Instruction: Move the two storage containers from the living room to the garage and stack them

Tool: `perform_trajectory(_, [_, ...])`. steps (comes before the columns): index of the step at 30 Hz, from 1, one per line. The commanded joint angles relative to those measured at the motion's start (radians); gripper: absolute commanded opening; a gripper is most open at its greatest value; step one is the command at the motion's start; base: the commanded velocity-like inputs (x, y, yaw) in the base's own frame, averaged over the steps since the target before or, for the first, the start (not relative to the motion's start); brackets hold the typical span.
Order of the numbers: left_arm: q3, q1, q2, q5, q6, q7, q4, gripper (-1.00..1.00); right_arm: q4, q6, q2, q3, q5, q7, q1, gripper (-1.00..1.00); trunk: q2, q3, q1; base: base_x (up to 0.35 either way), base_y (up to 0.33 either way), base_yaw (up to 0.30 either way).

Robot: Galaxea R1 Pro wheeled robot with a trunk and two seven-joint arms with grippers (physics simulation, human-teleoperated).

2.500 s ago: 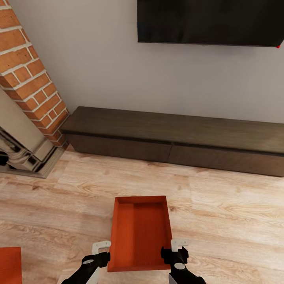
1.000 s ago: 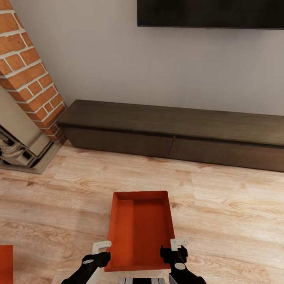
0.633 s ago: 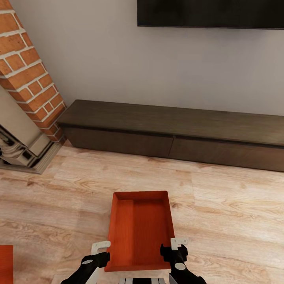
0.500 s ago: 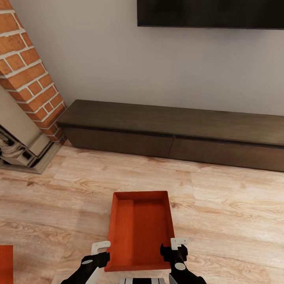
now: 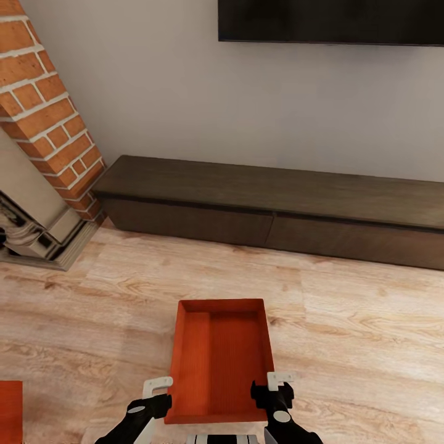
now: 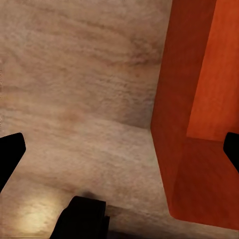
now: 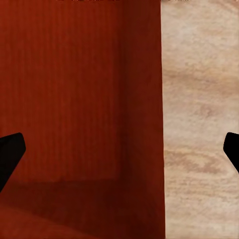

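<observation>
Living room: light wood-plank floor [image 5: 345, 333], grey wall, long low dark cabinet [image 5: 271, 209] along the wall, black TV [image 5: 333, 20] mounted above the cabinet, brick fireplace [image 5: 43, 117] at the cabinet's left end.

Bin 1 [image 5: 220, 359] sits on the planks in front of the cabinet, well apart from it, open top up, empty, long axis pointing toward the cabinet. Bin 2 [image 5: 10, 412]: only a corner in frame, far to the left of bin 1, also on the planks.

Left gripper [image 5: 161, 393] is at bin 1's near left corner, just beside the outer wall. Left wrist cam: fingertips [image 6: 10, 154] spread wide, bin wall [image 6: 191, 124] runs between them, nearer the inner finger; contact – can't tell, no pinch visible.

Right gripper [image 5: 271, 390] is at bin 1's near right corner, over the right rim. Right wrist cam: fingers [image 7: 10, 152] wide apart, straddling the right wall – one tip over bin interior [image 7: 74, 99], the other over bare floor [image 7: 199, 124]. Wall is roughly midway between the tips, not clamped.

Both claws spread, holding nothing. A bit of robot base [image 5: 222, 439] shows just below bin 1's near edge.
</observation>
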Motion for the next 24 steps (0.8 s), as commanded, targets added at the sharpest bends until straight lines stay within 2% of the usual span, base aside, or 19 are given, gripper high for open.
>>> perform_trajectory(1, [-0.008,0.0,0.0,0.009,0.005,0.008,-0.002,1.0,0.001,-0.004,0.0,0.008,-0.009,-0.004,-0.001,1.0,0.0,-0.001,0.0,0.0,0.0,0.116])
perform_trajectory(24, [-0.008,-0.001,0.001,0.009,0.006,0.008,-0.002,1.0,0.001,-0.004,-0.002,0.006,-0.011,0.007,-0.001,1.0,0.0,-0.001,0.0,0.0,0.0,0.011])
